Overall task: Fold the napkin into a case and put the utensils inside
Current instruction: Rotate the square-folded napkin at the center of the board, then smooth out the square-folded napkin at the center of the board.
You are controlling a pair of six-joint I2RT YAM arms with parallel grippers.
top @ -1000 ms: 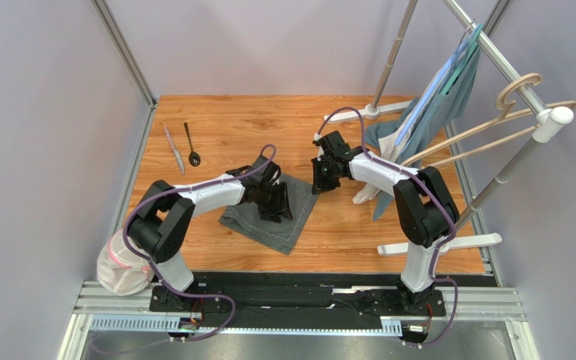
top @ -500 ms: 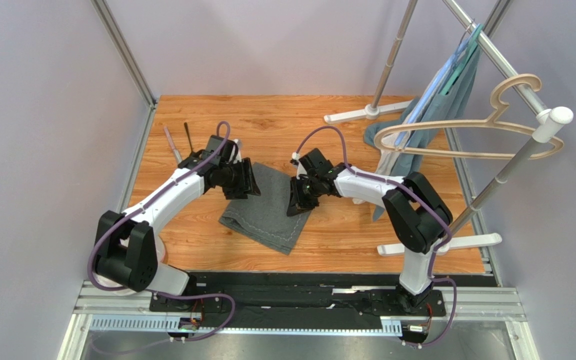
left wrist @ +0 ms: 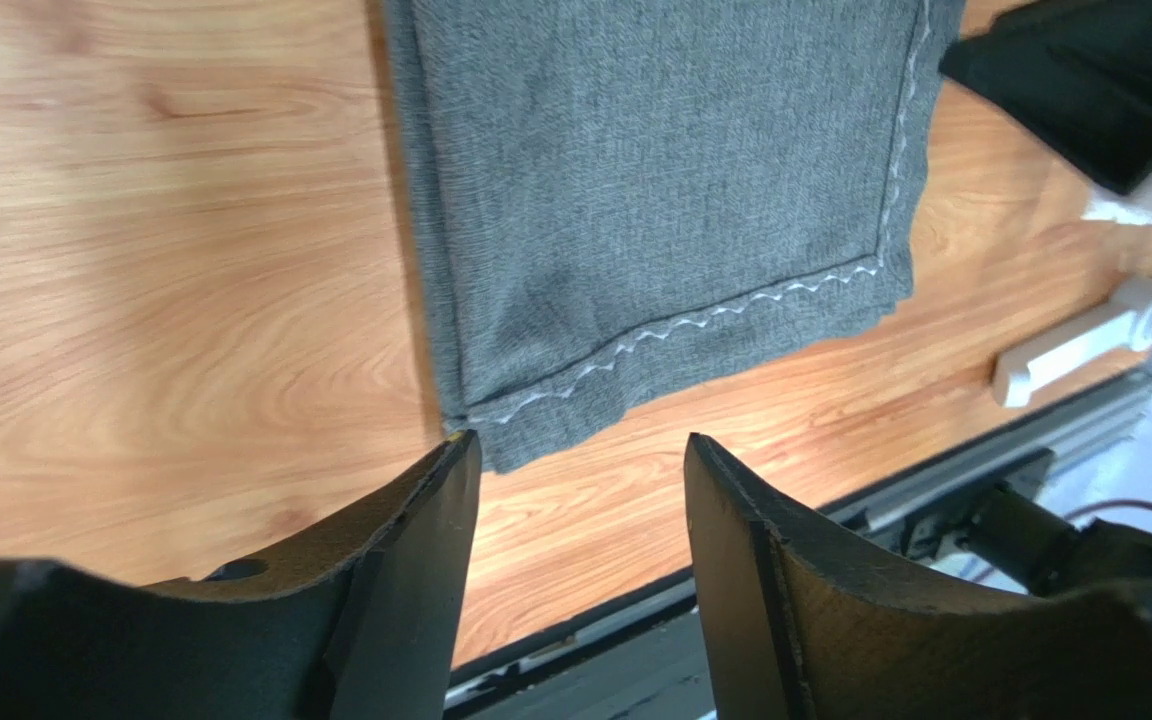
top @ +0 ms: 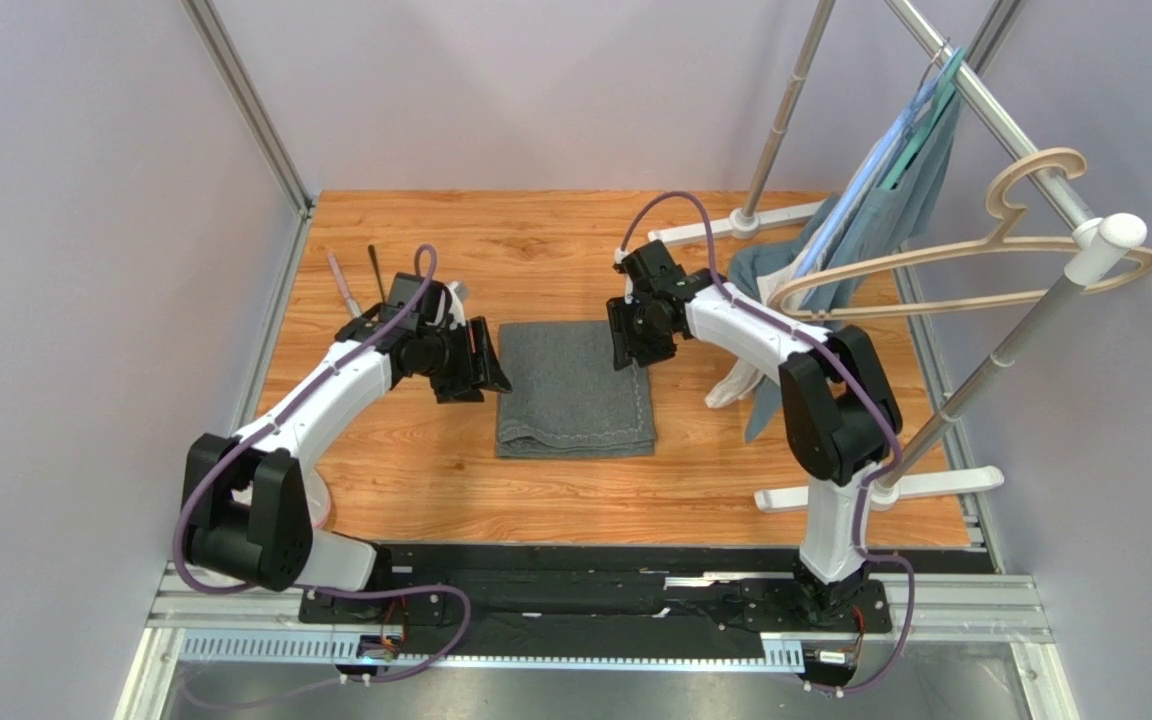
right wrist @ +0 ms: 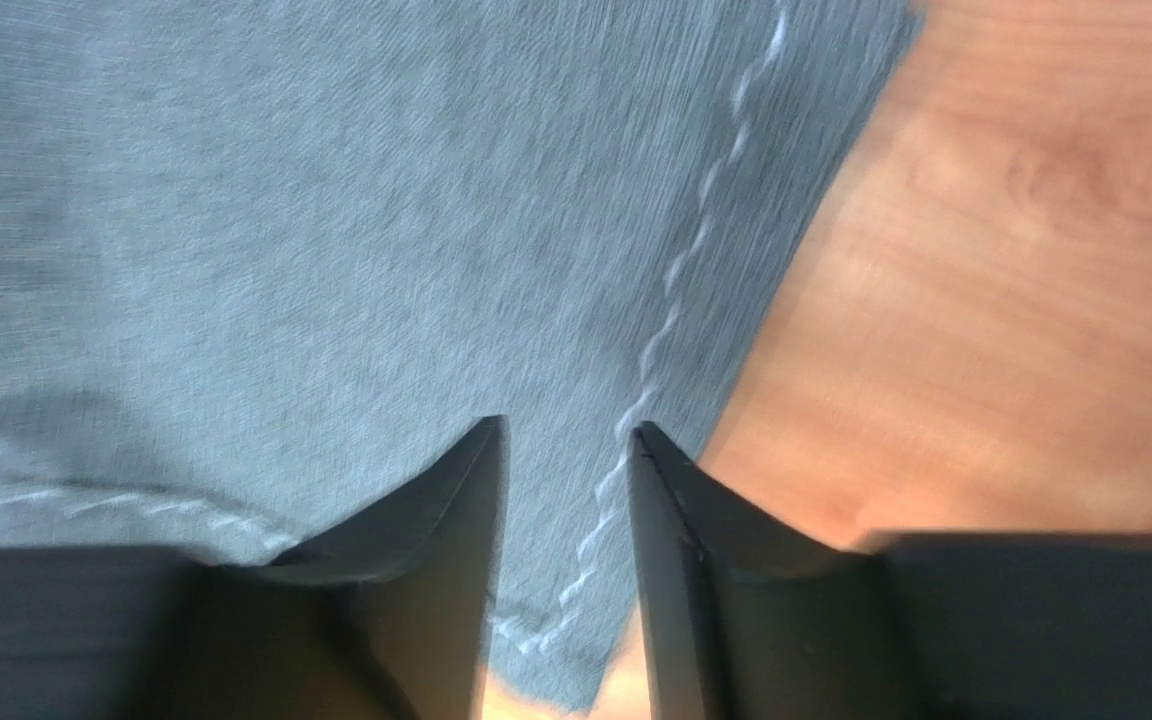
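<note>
Mid-fold: napkin (top: 575, 393) flat; left pincer (left wrist: 579, 444) wide, empty, at its 9 o'clock; right pincer (right wrist: 567, 428) barely parted, empty, 1 o'clock; next, pinch an edge

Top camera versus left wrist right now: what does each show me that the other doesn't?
Only the top view shows the knife and spoon at far left, and the hanging garment. Only the left wrist shows the zigzag stitching clearly and the left hand open, empty, at a corner of the napkin. Both show the napkin lying flat as a folded rectangle.
</note>
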